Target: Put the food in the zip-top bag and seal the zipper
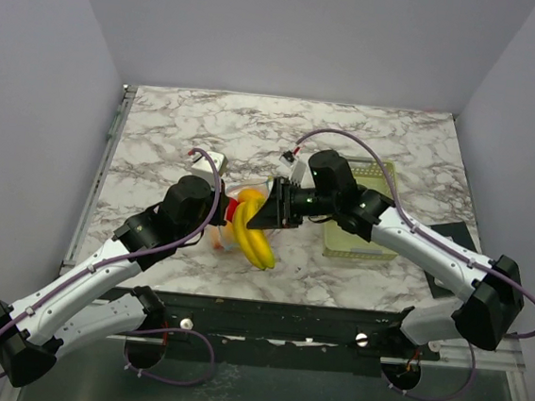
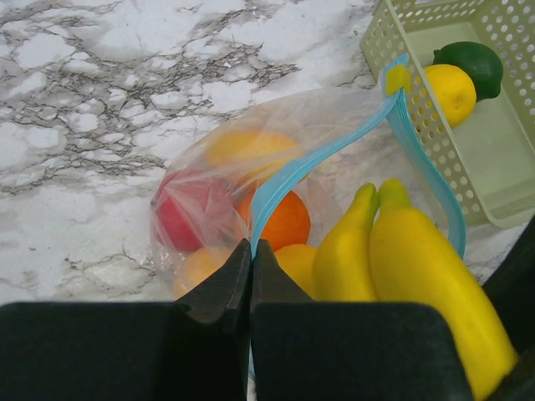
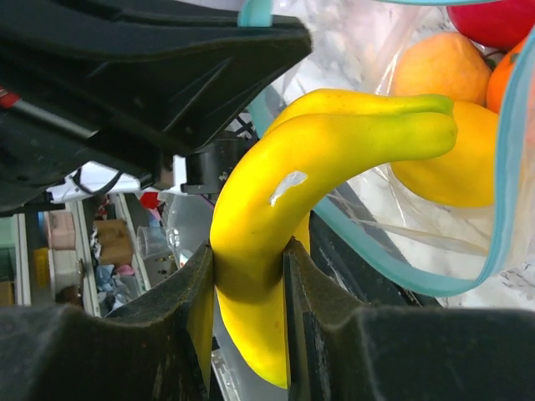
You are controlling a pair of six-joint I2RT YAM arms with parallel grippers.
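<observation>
The clear zip-top bag (image 2: pixel 219 164) lies on the marble with its mouth held open. My left gripper (image 2: pixel 252 244) is shut on the bag's light blue zipper (image 2: pixel 318 154) at the near edge. Inside the bag I see a red apple (image 2: pixel 188 219), an orange (image 2: pixel 286 222) and a paler yellow-orange piece (image 3: pixel 439 65). My right gripper (image 3: pixel 249 255) is shut on the yellow banana (image 3: pixel 276 184), whose green tips reach into the mouth, inside the zipper loop (image 3: pixel 501 192). In the top view both grippers (image 1: pixel 231 214) (image 1: pixel 265 221) meet over the bag (image 1: pixel 226 239) and banana (image 1: pixel 256 244).
A pale yellow-green slotted basket (image 2: pixel 418 117) stands just right of the bag; it holds a lemon (image 2: pixel 451 90) and a dark green round piece (image 2: pixel 470 63). A small white box (image 1: pixel 209 164) sits behind the left arm. A black pad (image 1: pixel 453 239) lies at the right edge.
</observation>
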